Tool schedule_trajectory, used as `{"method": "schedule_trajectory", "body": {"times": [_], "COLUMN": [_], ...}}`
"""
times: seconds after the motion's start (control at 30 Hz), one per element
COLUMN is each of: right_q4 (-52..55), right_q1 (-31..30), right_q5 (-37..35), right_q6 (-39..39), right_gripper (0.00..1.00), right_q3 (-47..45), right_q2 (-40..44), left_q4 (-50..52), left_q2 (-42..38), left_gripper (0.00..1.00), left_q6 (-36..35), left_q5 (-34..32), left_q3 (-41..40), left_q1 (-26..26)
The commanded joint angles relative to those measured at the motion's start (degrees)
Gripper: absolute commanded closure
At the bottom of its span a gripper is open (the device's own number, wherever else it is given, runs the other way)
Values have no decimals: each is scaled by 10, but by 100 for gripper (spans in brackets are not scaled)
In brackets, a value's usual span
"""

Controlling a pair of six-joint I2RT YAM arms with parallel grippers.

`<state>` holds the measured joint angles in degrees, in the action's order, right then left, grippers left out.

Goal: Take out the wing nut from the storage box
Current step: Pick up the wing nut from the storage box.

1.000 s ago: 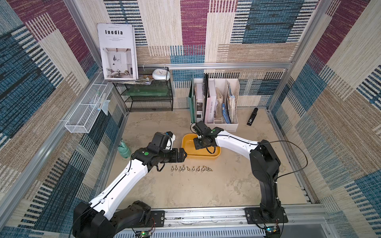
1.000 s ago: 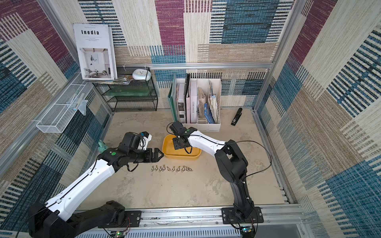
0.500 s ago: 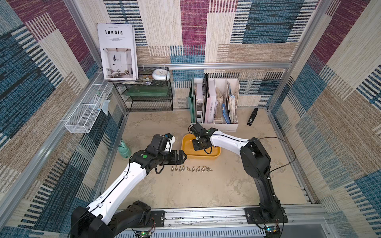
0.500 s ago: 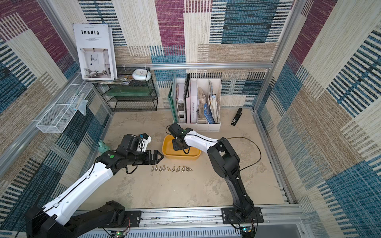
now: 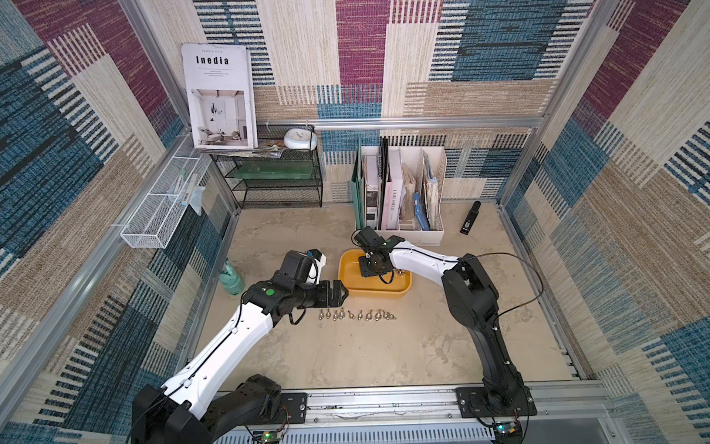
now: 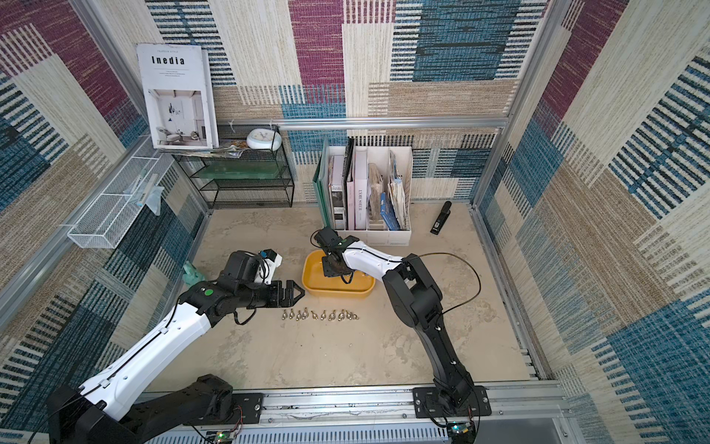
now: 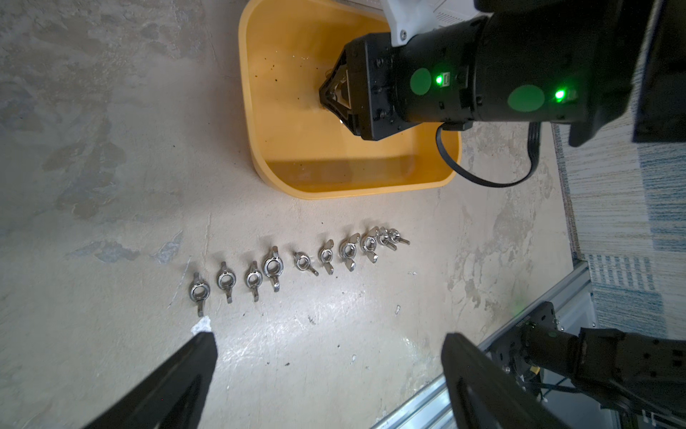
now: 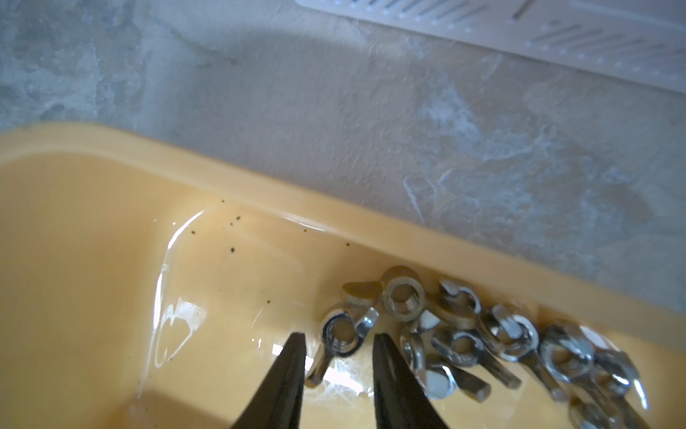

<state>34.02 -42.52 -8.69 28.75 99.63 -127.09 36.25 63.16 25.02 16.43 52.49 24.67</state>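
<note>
Down in the yellow-orange storage box [image 5: 374, 294], mid-bench [image 5: 384, 357], with the right claw [image 8: 338, 335]: narrowed to a slim gap astride one shiny wing nut [image 8: 339, 341] lying at the edge of a heap of nuts [image 8: 501, 345]; contact unclear. Just left of the box, the left claw [image 7: 328, 336]: spread wide, empty.

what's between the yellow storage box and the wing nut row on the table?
Nothing: only bare table separates the storage box from the wing nut row. Left wrist view shows it best.
</note>
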Motion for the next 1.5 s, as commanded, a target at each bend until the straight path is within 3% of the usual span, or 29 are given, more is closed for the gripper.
{"method": "schedule_trajectory", "body": {"times": [0.0, 0.43, 0.6, 0.73, 1.2, 1.47], "right_q4": [12, -4, -5, -3, 3, 8], "right_q1": [1, 3, 4, 5, 2, 2], "right_q5": [-1, 7, 5, 8, -2, -25], "right_q6": [2, -3, -15, -18, -12, 3], "right_gripper": [68, 86, 87, 100, 100, 100], "right_q3": [-8, -35, -28, -26, -73, -162], "right_q2": [5, 26, 19, 21, 113, 217], "left_q4": [-6, -9, -7, -6, -12, -34], "left_q2": [-1, 1, -2, -9, -10, 6], "left_gripper": [1, 1, 1, 1, 1, 1], "left_q6": [-7, -5, -4, -4, -2, 0], "left_q5": [3, 6, 6, 4, 11, 33], "left_q3": [0, -2, -3, -5, -6, 0], "left_q1": [-1, -1, -1, -1, 0, 1]}}
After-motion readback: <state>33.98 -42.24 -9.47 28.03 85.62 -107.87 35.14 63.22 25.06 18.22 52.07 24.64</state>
